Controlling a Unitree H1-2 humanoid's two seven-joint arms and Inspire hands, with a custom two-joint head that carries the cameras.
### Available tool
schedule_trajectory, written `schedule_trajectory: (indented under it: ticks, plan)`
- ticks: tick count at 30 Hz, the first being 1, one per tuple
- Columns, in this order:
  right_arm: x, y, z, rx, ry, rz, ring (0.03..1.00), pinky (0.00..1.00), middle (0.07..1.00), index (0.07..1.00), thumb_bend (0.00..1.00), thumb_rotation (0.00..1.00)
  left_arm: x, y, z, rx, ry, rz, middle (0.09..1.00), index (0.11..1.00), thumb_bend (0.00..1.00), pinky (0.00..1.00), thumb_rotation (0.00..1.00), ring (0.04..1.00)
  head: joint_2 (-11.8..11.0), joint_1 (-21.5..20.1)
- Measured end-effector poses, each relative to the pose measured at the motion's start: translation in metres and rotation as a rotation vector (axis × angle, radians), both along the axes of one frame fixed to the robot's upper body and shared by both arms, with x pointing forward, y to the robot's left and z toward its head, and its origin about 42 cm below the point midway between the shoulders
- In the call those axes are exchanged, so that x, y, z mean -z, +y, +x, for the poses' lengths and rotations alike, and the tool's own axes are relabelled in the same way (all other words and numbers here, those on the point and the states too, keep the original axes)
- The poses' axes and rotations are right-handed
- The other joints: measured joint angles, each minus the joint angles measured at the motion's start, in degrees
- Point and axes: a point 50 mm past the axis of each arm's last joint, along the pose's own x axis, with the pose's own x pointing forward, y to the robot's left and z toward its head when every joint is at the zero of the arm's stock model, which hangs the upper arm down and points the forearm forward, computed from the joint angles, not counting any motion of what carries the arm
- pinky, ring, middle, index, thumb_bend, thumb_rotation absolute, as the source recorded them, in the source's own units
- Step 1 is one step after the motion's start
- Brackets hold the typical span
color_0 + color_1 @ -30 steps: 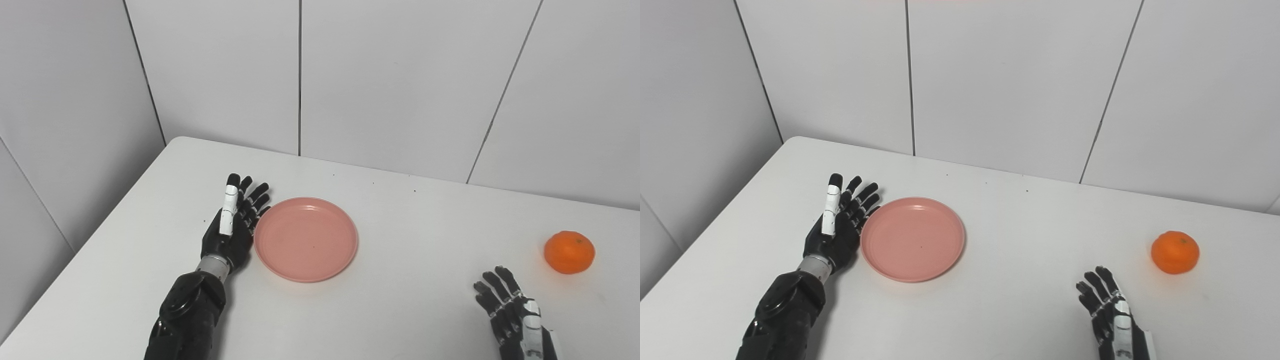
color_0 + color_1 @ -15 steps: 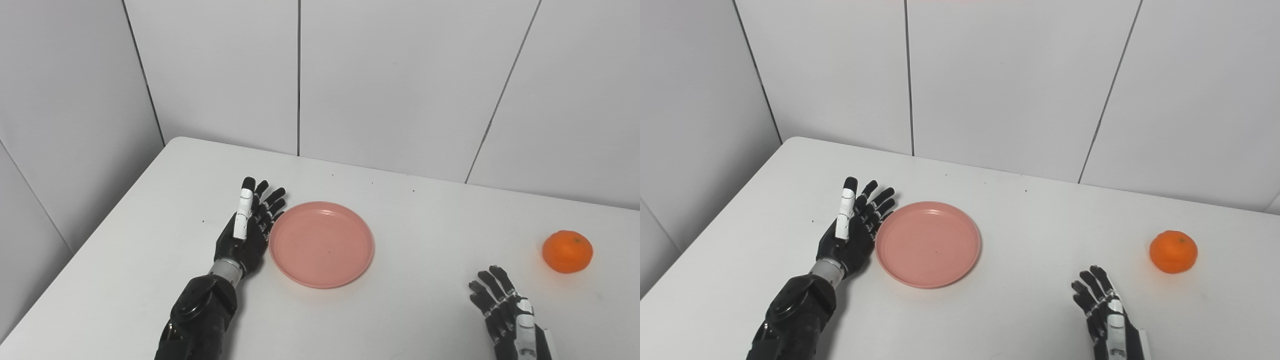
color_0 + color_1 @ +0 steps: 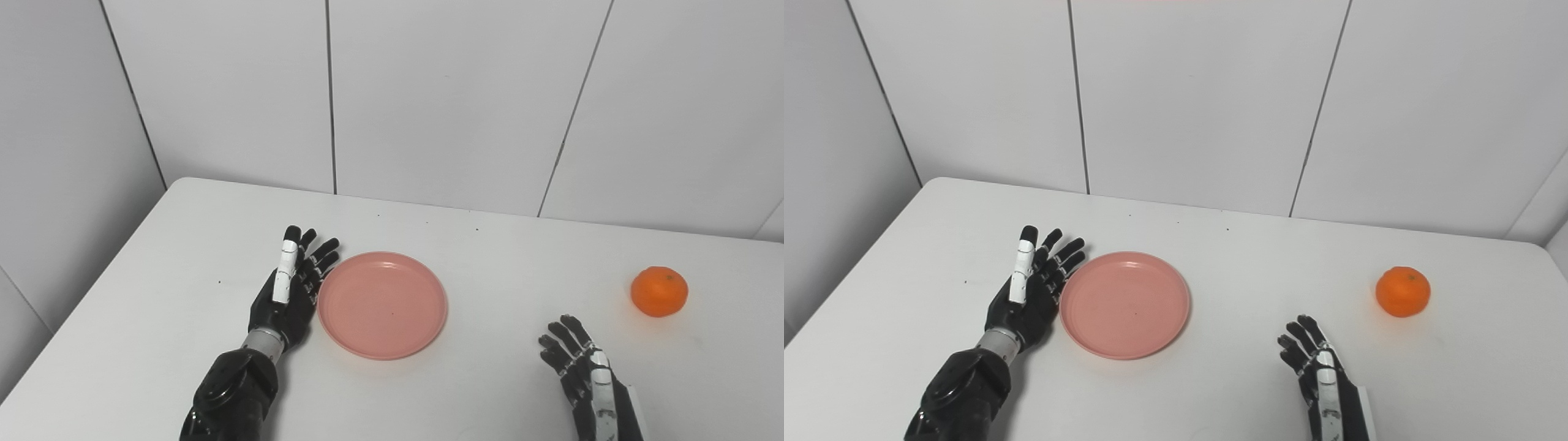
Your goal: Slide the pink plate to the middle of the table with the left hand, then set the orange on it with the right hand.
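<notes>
Left eye view, head camera, looking down on white surface (image 3: 490, 392). Pink plate (image 3: 382, 304) lying flat, left of centre, empty. Left robot hand (image 3: 288, 294) set on edge against plate's left rim, palm toward plate, fingers spread and extended, holding nothing; contact with rim appears to be touching or just beside, not resolvable. Right robot hand (image 3: 582, 373) near bottom edge, fingers spread and slightly curled, holding nothing. Orange (image 3: 659, 291) resting on surface at far right, well apart from plate and clear of right robot hand.

Handling, plate: judged light, stiff, shallow, with low raised rim and smooth underside; likely to glide readily on smooth surface under sideways push. Best contact: flat of palm and fingers against outer rim, low down, pushing through plate's centre line; off-centre push liable to spin plate rather than translate it. No lifting grasp needed. Little fragility expected, though sudden shove could send it past middle.

Handling, orange: judged round, firm with slightly yielding skin, moderately heavy for its bulk, prone to roll when nudged. Best hold: fingers and thumb wrapped around its widest girth from above, closing evenly. Release low over plate's centre, rim serving to check rolling.
</notes>
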Motion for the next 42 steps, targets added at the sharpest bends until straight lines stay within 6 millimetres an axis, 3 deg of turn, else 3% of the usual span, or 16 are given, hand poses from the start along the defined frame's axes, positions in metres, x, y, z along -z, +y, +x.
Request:
schedule_trajectory:
  ticks: [26,42]
  plan:
    - [-0.002,0.035,0.002,0.006,0.012,-0.001,0.820,0.85,0.842,0.864,0.84,0.88,0.001,0.003,0.005,0.046,-0.005,-0.018,0.895,1.000,0.88,1.00,0.82,0.970,-0.61,-12.30]
    - [-0.002,0.040,0.003,0.007,0.015,0.002,0.821,0.88,0.845,0.867,0.82,0.89,0.002,-0.004,0.011,0.087,-0.006,-0.042,0.879,1.000,0.79,1.00,0.70,0.963,-0.62,-13.45]
